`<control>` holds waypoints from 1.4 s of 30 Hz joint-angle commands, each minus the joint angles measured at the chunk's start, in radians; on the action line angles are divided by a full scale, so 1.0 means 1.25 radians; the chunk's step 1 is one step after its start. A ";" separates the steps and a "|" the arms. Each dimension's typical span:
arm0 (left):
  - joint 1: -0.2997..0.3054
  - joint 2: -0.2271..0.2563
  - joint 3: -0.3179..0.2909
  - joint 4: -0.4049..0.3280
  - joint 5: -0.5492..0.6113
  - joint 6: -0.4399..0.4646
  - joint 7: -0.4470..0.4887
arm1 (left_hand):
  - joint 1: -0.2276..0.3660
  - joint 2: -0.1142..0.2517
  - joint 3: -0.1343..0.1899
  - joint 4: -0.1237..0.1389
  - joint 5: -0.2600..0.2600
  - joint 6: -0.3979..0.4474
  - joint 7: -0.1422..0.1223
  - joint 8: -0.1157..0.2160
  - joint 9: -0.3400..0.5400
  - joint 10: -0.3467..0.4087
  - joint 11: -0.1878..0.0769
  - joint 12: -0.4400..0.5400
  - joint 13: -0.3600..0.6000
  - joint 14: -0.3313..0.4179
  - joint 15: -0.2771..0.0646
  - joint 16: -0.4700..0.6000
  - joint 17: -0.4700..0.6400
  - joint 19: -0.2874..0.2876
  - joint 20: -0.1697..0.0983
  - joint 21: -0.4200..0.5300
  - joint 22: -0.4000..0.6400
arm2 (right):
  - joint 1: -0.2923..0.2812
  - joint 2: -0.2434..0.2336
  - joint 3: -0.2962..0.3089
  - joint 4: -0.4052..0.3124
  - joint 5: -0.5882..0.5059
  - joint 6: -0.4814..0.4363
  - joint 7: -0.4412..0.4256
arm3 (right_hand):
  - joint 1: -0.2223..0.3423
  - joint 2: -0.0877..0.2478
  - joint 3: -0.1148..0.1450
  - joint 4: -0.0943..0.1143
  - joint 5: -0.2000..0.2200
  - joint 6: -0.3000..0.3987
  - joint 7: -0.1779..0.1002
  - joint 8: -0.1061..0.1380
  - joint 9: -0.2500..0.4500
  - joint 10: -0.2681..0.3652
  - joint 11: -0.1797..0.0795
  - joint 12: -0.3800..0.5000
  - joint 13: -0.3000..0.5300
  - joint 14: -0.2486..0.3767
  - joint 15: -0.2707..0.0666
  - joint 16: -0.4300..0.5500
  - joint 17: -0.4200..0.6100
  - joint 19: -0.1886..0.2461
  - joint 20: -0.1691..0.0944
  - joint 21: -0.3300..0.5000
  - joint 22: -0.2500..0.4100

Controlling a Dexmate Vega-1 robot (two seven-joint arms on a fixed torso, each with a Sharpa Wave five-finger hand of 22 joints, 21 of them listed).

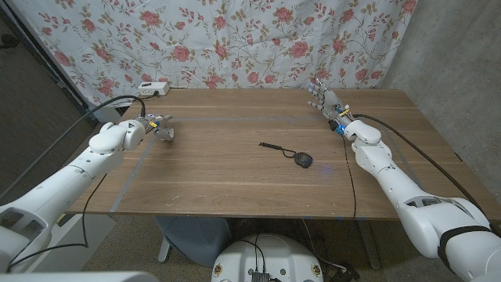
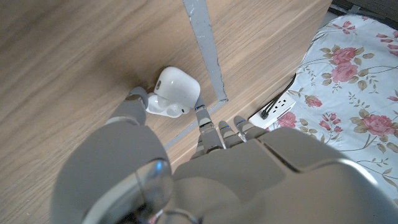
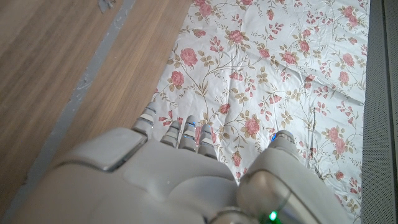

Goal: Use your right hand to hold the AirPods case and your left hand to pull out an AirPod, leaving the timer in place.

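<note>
Head view: the left hand (image 1: 160, 129) is working at the table's (image 1: 235, 180) nine o'clock edge; the right hand (image 1: 325, 98) is waiting upright at one o'clock, fingers spread, holding nothing. The dark timer (image 1: 303, 160) is sitting centre-right, untouched.

Left wrist view: fingertips (image 2: 138, 96) are on either side of the open white case (image 2: 176, 92), not gripping it.

Right wrist view: fingers (image 3: 180, 132) are pointing toward the floral cloth (image 3: 280, 68).

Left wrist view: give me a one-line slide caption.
Left hand touches the open white AirPods case on the wooden table, beside a grey tape line.
</note>
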 commanded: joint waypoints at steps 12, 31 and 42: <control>0.026 0.006 -0.014 -0.024 -0.002 0.022 0.012 | -0.018 -0.014 -0.008 -0.004 -0.002 0.002 -0.006 -0.003 0.001 0.011 -0.007 -0.008 0.000 0.016 0.002 0.007 0.003 0.009 0.009 0.007 0.001 | -0.017 -0.007 0.001 -0.034 0.002 -0.015 -0.004 | 0.003 0.006 0.004 -0.003 0.002 0.004 0.000 0.004 0.002 0.002 -0.001 -0.001 0.000 -0.001 0.005 0.001 0.000 -0.003 0.003 0.004 0.001; 0.047 0.025 -0.027 -0.052 -0.004 0.032 0.011 | -0.065 -0.047 -0.036 0.007 -0.002 0.001 -0.010 -0.008 0.001 -0.024 0.009 -0.032 0.004 0.015 0.016 0.006 0.006 0.017 0.029 0.008 0.001 | -0.035 -0.013 0.004 -0.061 0.005 -0.023 -0.008 | 0.004 0.008 0.005 -0.004 0.002 0.005 -0.001 0.004 0.002 0.003 -0.001 -0.001 0.000 -0.001 0.006 0.001 0.000 -0.003 0.004 0.004 0.001; 0.050 0.028 -0.029 -0.052 -0.011 0.031 0.003 | -0.066 -0.052 -0.038 0.003 0.003 -0.001 -0.011 -0.009 0.001 -0.031 0.005 -0.038 0.005 0.012 0.016 0.005 0.005 0.017 0.031 0.008 0.001 | -0.037 -0.013 0.003 -0.066 0.004 -0.024 -0.007 | 0.004 0.008 0.005 -0.004 0.002 0.005 -0.002 0.004 0.002 0.002 -0.001 -0.001 0.000 -0.001 0.005 0.001 0.000 -0.003 0.004 0.004 0.001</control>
